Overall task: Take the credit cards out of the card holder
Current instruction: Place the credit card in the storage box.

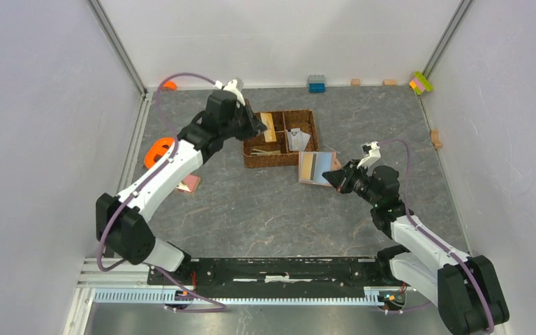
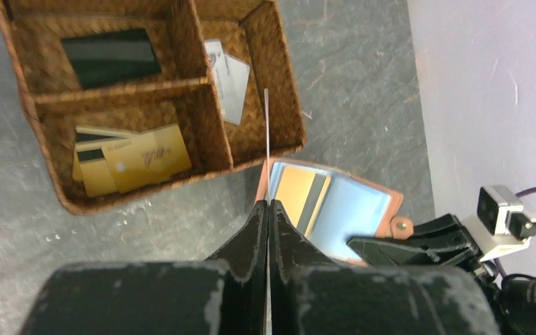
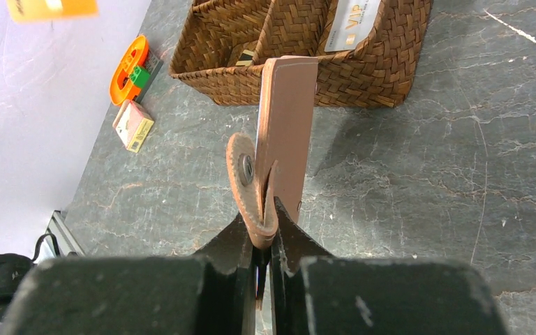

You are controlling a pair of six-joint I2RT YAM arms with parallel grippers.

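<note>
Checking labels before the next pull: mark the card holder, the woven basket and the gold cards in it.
card holder (image 3: 286,125): right wrist view, pink outer face.
woven basket (image 2: 122,89): left wrist view, middle divider.
gold cards (image 2: 150,155): left wrist view, top card's face.

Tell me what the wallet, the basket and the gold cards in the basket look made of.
Wallet: matte salmon-pink leather or imitation, going by the soft curling tab; metal snap stud. Basket: brown woven plant fibre, weave visible. Gold cards: probably plastic, smooth, slight sheen, dark stripe.
</note>
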